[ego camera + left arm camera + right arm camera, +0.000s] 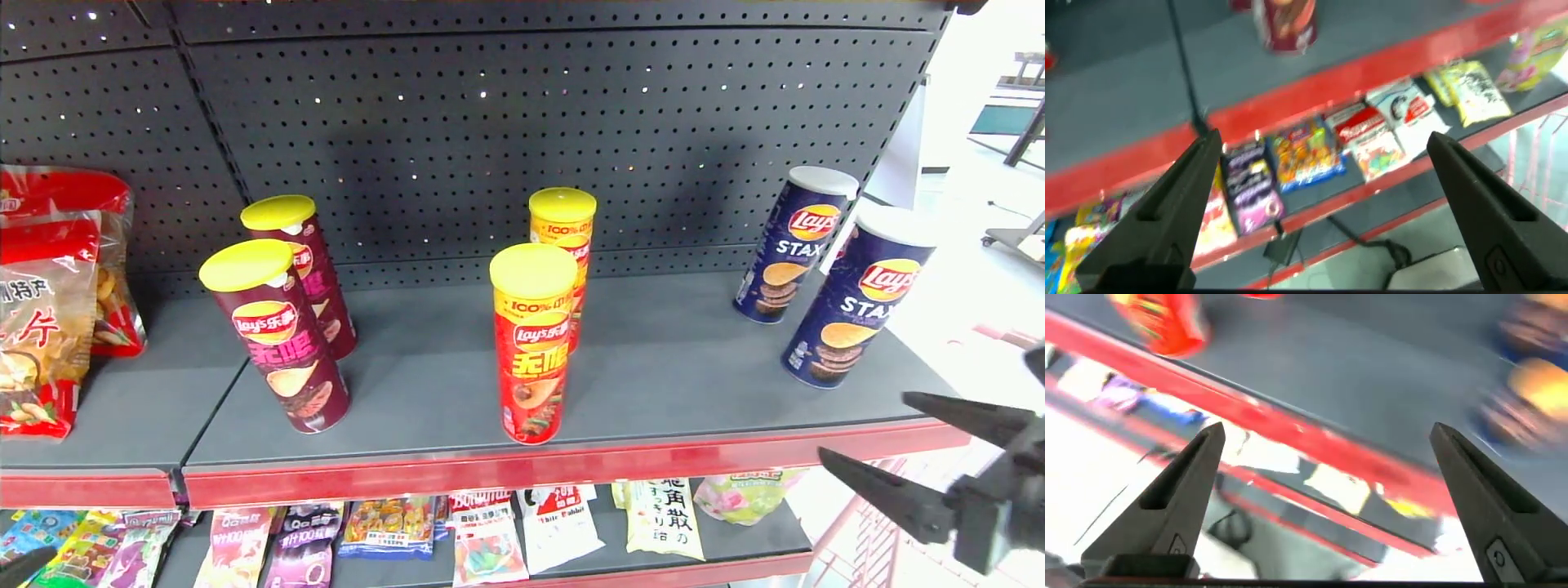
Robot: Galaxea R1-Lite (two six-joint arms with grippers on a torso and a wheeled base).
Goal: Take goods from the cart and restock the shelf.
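On the grey shelf [653,367] stand three pairs of chip cans: two maroon cans [277,335] with yellow lids at the left, two red cans [535,351] with yellow lids in the middle, two dark blue cans [857,294] with white lids at the right. My right gripper [865,437] hangs open and empty below the shelf's right front corner; its wrist view shows the red shelf lip [1290,429] and a red can [1167,322]. My left gripper [1323,143] is open and empty, facing the lower shelf's snack packets [1306,155] with a maroon can [1286,20] above.
Red snack bags [49,294] fill the shelf's left bay. Small candy and snack packets [490,531] lie on the lower shelf. A pink wire cart edge [865,539] shows at the lower right. Wide bare gaps lie between the can pairs.
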